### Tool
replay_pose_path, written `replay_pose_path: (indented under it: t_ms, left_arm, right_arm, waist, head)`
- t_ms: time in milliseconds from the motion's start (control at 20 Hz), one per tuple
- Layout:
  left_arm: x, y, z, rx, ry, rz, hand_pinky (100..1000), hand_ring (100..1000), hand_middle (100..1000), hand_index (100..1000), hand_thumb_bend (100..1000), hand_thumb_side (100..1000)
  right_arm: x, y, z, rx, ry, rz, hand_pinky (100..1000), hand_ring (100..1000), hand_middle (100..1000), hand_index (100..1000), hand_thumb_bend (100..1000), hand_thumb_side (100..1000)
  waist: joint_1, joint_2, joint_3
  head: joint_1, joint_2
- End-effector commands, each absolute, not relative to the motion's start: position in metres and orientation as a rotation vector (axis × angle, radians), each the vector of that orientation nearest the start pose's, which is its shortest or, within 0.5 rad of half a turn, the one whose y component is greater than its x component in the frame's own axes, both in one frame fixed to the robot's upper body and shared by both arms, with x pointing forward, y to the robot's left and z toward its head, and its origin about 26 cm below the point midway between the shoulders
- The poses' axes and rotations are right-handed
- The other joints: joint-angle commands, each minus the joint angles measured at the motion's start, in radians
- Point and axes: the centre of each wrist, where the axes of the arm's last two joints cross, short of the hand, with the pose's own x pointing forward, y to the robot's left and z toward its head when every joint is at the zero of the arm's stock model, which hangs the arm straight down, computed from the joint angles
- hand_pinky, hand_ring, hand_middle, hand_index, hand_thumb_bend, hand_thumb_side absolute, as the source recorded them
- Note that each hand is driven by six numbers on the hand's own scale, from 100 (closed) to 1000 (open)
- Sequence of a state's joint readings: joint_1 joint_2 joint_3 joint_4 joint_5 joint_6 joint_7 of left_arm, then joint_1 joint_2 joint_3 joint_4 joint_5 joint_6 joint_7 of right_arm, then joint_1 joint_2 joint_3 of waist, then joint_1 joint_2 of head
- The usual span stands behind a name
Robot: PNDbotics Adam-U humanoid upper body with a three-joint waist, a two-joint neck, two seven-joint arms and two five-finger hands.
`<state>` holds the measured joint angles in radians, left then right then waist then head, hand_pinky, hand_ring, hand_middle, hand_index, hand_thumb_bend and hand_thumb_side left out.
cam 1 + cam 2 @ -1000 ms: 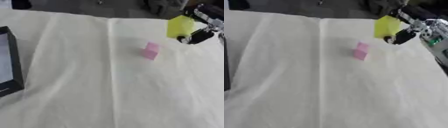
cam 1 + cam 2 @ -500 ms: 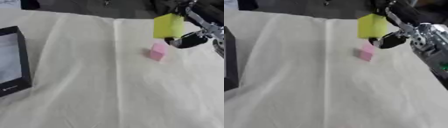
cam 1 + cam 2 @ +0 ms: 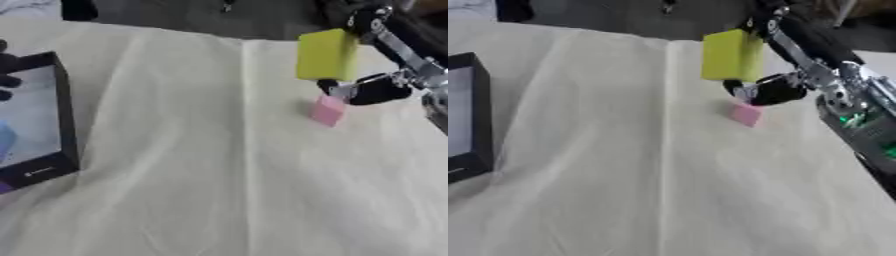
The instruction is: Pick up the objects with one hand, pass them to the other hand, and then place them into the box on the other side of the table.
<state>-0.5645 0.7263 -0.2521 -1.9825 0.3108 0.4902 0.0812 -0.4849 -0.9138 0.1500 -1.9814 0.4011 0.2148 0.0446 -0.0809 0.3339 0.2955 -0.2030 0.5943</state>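
A yellow block (image 3: 326,55) is held above the table at the far right, pinched between the fingers and thumb of the right hand (image 3: 779,89). A small pink block (image 3: 327,110) lies on the cream cloth (image 3: 219,175) just below it, near the thumb. A black-walled box (image 3: 39,125) sits at the left edge of the table, well apart from both blocks. Dark fingers of the left hand (image 3: 7,70) are seen at the box's far left edge; whether they are spread or curled cannot be told.

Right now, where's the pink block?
The pink block lies on the white cloth at upper right, just below the yellow block held in the right hand.
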Motion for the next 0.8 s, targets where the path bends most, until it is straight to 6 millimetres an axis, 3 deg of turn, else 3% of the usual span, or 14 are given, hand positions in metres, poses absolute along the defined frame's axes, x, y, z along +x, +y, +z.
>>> replay_pose_path:
  t_ms: [50, 150, 300, 800]
  left_arm:
    - [0.303, 0.236, 0.281, 0.184, -1.837, -0.773, 815, 776, 810, 905, 280, 902]
    - [0.303, 0.232, 0.280, 0.169, -1.808, -0.818, 816, 777, 811, 906, 283, 906]
    - [0.303, 0.224, 0.280, 0.153, -1.771, -0.873, 816, 779, 813, 907, 299, 921]
    - [0.301, 0.191, 0.291, 0.140, -1.647, -0.930, 812, 777, 810, 905, 313, 939]
  right_arm:
    - [0.296, -0.284, 0.296, -1.061, -2.056, 1.125, 742, 575, 363, 387, 179, 100]
    - [0.297, -0.281, 0.294, -1.035, -2.085, 1.133, 738, 573, 363, 386, 192, 100]
    - [0.298, -0.276, 0.295, -1.081, -2.132, 1.152, 734, 568, 366, 392, 286, 100]
    - [0.302, -0.241, 0.281, -1.471, -2.143, 1.170, 666, 535, 365, 407, 297, 100]
  waist:
    - [0.009, -0.022, 0.000]
    - [0.009, -0.023, -0.001]
    - [0.011, -0.025, -0.002]
    - [0.019, -0.036, -0.001]
  head:
    - [0.013, -0.016]
    - [0.022, -0.017]
    - [0.034, -0.017]
    - [0.055, -0.007]
